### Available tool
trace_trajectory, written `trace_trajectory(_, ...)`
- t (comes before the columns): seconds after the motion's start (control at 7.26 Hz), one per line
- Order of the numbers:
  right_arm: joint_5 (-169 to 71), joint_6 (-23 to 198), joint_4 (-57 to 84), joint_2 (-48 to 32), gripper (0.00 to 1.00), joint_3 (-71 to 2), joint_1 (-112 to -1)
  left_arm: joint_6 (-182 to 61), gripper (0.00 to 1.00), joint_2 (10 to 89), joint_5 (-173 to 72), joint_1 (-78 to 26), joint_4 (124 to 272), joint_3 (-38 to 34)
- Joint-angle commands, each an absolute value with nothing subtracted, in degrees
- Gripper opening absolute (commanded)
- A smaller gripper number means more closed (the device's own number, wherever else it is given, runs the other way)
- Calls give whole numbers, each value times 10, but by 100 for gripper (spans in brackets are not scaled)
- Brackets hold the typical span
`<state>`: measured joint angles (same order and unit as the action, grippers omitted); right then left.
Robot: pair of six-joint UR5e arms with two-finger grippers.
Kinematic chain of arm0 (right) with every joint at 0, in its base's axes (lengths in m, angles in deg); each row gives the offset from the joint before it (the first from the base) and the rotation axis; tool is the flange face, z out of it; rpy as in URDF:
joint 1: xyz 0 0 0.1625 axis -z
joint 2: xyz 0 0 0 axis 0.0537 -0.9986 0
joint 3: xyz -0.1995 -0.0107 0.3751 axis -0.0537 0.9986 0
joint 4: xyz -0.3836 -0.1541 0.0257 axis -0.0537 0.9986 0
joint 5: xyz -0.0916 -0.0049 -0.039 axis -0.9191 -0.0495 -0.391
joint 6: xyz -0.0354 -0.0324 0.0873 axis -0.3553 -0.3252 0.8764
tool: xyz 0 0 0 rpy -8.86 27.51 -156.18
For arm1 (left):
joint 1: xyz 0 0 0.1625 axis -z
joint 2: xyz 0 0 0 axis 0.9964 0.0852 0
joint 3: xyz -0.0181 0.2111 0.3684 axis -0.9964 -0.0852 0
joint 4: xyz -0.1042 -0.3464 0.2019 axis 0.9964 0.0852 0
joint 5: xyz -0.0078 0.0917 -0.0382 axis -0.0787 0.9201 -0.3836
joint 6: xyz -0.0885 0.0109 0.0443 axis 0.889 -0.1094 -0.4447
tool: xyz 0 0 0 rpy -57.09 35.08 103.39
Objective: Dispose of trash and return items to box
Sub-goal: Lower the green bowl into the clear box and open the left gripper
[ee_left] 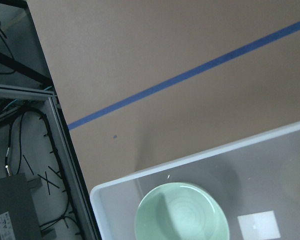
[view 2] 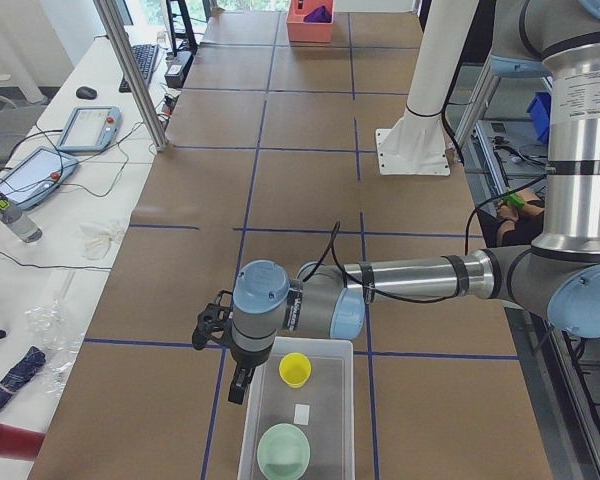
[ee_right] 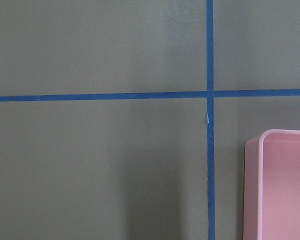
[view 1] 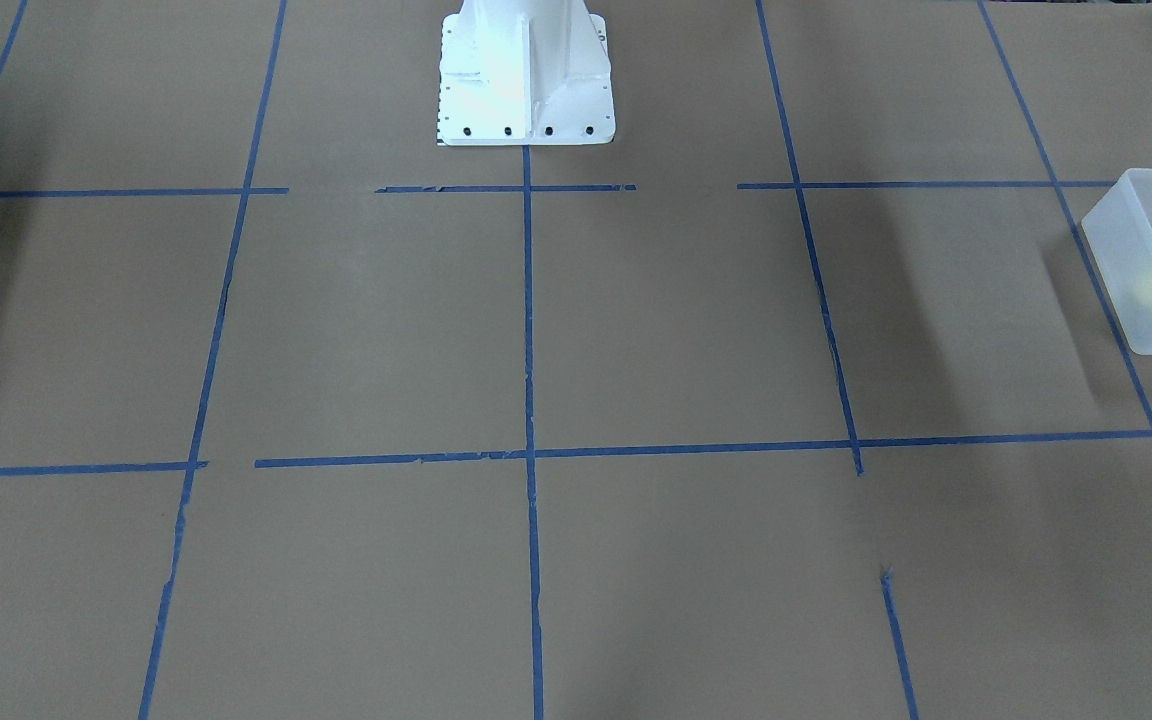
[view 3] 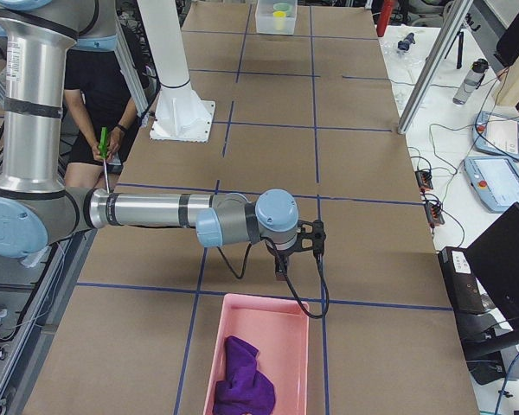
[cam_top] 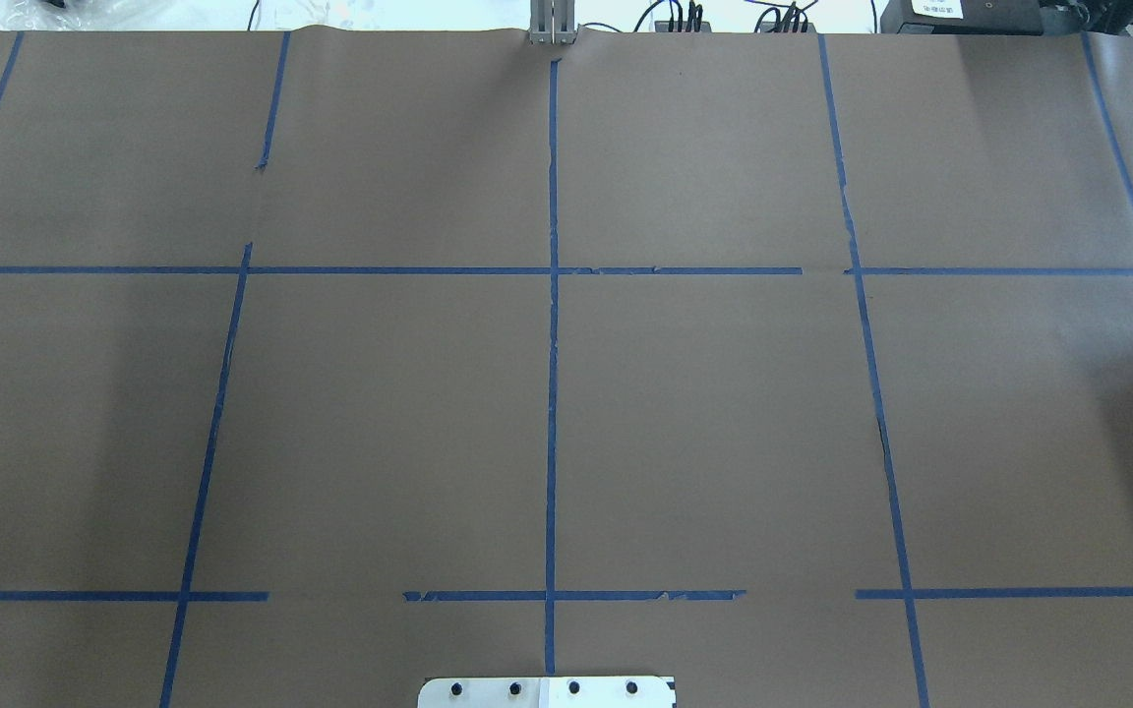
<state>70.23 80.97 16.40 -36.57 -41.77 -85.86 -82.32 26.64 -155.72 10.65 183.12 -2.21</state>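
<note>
Inside the frosted bin [view 2: 327, 440], at the desk's left end, the yellow cup [view 2: 295, 369] sits at 12 o'clock from the mint-green bowl [view 2: 283, 451], apart from it. Both look like light, stiff, smooth plastic. I would pinch either over its rim, since the cup's tapered wall may slip. The left hand [view 2: 237, 383] hovers at the bin's 10 o'clock corner, the right hand [view 3: 281, 266] at 12 o'clock of the pink tray [view 3: 287, 346]. Both stand wide open.

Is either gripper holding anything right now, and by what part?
Nothing seems held: cup and bowl lie in the box, cloth in the pink bin.
</note>
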Motion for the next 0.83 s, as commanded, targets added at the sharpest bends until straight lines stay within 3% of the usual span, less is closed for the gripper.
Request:
trace_trajectory(0.0, 702, 811, 164, -365, 100, -416, -859, -781, 100, 269, -1585, 102, 1725, -95)
trace_trajectory(0.69, 679, 810, 164, -361, 100, -410, -859, -744, 100, 270, -1586, 70, 1731, -92)
